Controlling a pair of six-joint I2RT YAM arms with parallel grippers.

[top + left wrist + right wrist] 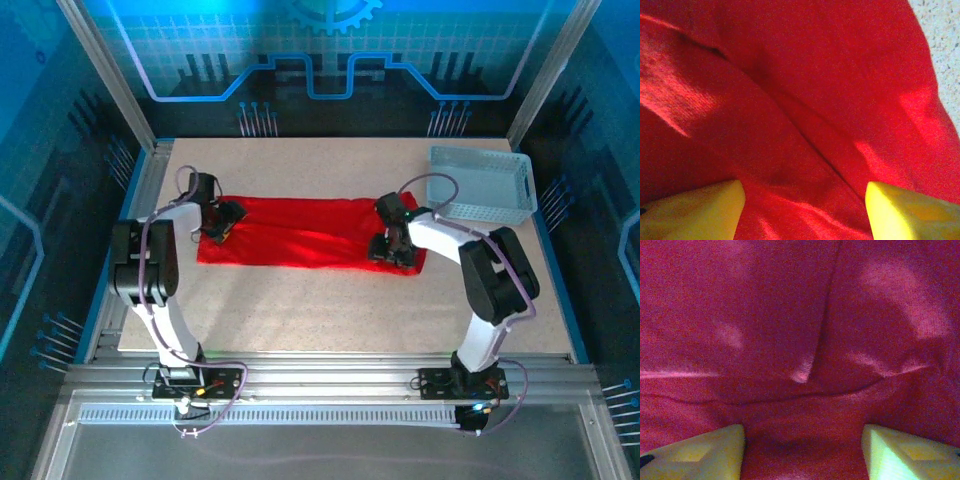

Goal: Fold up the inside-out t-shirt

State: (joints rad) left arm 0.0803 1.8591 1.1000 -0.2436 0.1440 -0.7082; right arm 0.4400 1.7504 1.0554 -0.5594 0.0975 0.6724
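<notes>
Red t-shirt (300,235) lies mid-counter (330,310) as a long flat band running 9 to 3 o'clock, with soft creases and a seam line across it. Its 9 o'clock end sits under the left claw (228,217), whose yellow fingers (700,210) stand spread apart over the cloth. At the 3 o'clock end the right claw (392,250) is likewise spread wide, low over rumpled cloth, and a light blue mesh basket (480,185) sits at 2 o'clock, clear of the shirt.

The red t-shirt (300,232) lies on the table (330,310), a long band (creased).
</notes>
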